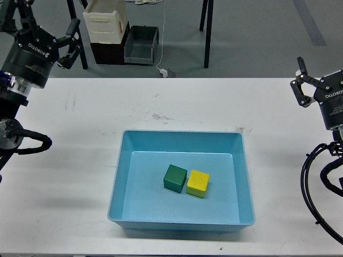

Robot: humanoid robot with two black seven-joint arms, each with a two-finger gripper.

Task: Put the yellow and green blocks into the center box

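Note:
The green block and the yellow block lie side by side, touching, on the floor of the light blue box at the table's middle. My left gripper is raised at the far upper left, well away from the box, with its fingers spread and empty. My right gripper is raised at the right edge, also far from the box. One spread finger shows and nothing is held.
The white table surrounds the box. Beyond its far edge, on the floor, stand a cream bin, a grey bin and dark table legs. Black cables hang at my right arm.

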